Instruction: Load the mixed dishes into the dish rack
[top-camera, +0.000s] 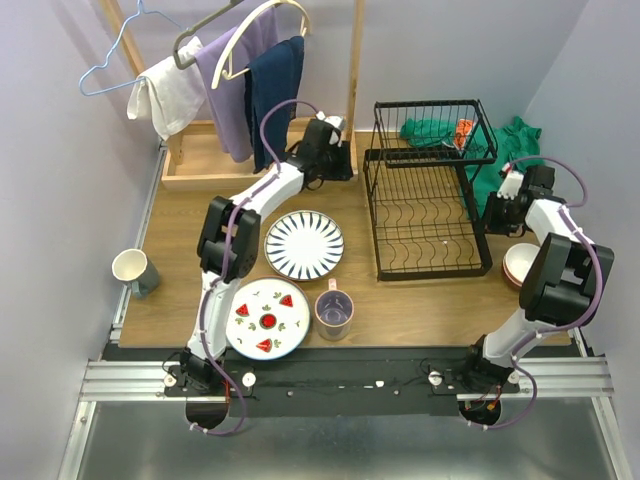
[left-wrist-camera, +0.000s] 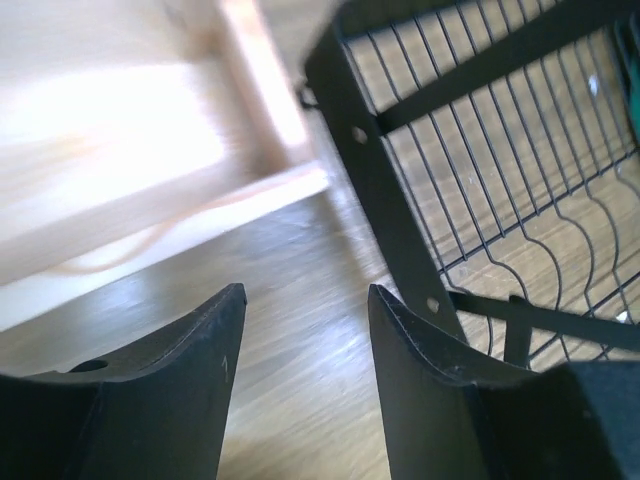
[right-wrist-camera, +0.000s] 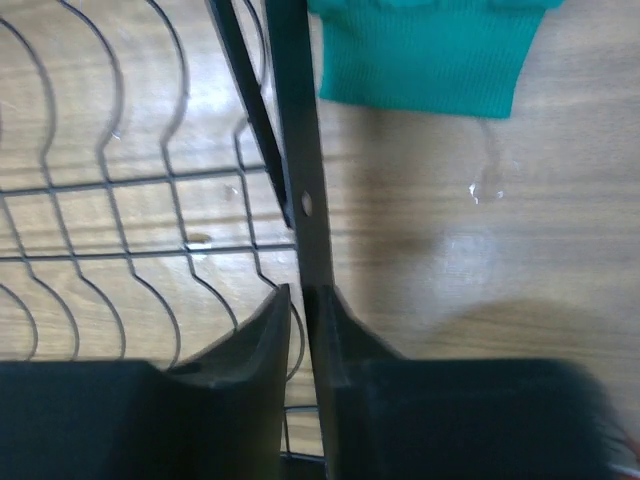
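The black wire dish rack (top-camera: 425, 215) stands at the back right of the table. My left gripper (top-camera: 341, 160) is open and empty beside the rack's left rear corner; its wrist view shows the gripper (left-wrist-camera: 305, 292) over bare wood next to the rack's frame (left-wrist-camera: 380, 190). My right gripper (top-camera: 493, 213) is at the rack's right edge, and its wrist view shows the gripper (right-wrist-camera: 297, 292) closed on the rack's frame bar (right-wrist-camera: 298, 150). The blue-striped plate (top-camera: 304, 244), fruit plate (top-camera: 267, 318) and purple mug (top-camera: 334, 312) lie to the left of the rack. Stacked bowls (top-camera: 518, 266) sit at the right, partly hidden by my right arm.
A wooden clothes stand (top-camera: 250, 80) with hanging clothes is at the back left. A green cloth (top-camera: 515, 140) lies right of the rack and also shows in the right wrist view (right-wrist-camera: 420, 50); more cloth (top-camera: 430, 130) lies in the upper tier. A white cup (top-camera: 133, 268) stands far left.
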